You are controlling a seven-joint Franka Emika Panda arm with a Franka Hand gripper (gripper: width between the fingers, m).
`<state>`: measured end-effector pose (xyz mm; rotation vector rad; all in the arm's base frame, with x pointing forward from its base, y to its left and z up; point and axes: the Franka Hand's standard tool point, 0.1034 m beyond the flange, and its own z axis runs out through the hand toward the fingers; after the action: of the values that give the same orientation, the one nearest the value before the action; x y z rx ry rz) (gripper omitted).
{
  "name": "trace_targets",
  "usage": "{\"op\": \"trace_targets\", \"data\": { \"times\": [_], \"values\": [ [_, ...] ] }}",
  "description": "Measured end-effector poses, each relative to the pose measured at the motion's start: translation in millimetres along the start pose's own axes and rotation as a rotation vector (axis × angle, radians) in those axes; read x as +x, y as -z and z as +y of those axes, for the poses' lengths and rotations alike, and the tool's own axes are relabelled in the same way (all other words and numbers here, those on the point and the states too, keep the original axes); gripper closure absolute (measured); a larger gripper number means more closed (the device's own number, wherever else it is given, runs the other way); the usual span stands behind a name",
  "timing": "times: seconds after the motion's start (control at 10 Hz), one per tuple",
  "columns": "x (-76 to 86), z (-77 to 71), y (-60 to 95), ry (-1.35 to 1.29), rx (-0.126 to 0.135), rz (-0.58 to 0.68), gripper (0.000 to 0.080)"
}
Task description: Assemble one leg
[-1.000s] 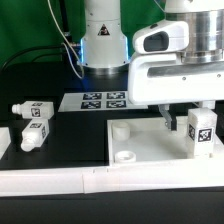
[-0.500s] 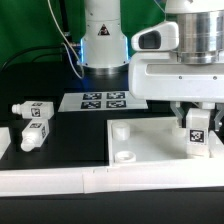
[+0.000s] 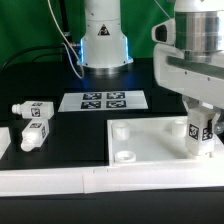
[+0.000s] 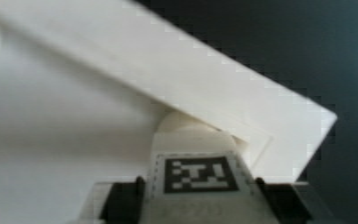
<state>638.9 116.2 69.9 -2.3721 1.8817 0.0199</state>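
Note:
My gripper [image 3: 201, 124] is shut on a white leg [image 3: 198, 134] with a black-and-white tag. It holds the leg upright over the near corner of the large flat white square panel [image 3: 150, 135] at the exterior view's right. In the wrist view the leg [image 4: 201, 165] sits between my two dark fingers [image 4: 131, 196], its end down at the panel's corner [image 4: 247, 110]. Two more legs [image 3: 32, 108] [image 3: 35, 135] lie on the black table at the exterior view's left. Whether the held leg's end is in a socket is hidden.
The marker board [image 3: 104, 100] lies flat behind the panel, in front of the arm's base [image 3: 104, 45]. A round corner socket [image 3: 124, 156] and a raised one [image 3: 119, 129] show on the panel. A white ledge [image 3: 60, 180] runs along the front edge.
My gripper has turned, the leg staying at the panel's right corner. The two loose legs have not moved.

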Motion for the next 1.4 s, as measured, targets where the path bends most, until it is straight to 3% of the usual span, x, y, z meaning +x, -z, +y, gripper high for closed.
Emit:
{"op": "trace_targets", "data": {
  "times": [0.1,0.3,0.6,0.8,1.0,1.4],
  "values": [
    [1.7,-0.3,-0.6,-0.152,0.017,-0.021,0.0514],
    [0.7,-0.1,-1.0,-0.19,0.016,-0.02,0.0514],
    [-3.3,0.3,-1.6,0.159,0.007,-0.001,0.0189],
    [-6.3,7.4,-2.8,0.471,-0.04,-0.032,0.0159],
    [-4.3,4.7,-1.8,0.585,-0.027,-0.024,0.0151],
    [5.3,4.0,0.1,1.131,-0.049,-0.001,0.015]
  ]
}}
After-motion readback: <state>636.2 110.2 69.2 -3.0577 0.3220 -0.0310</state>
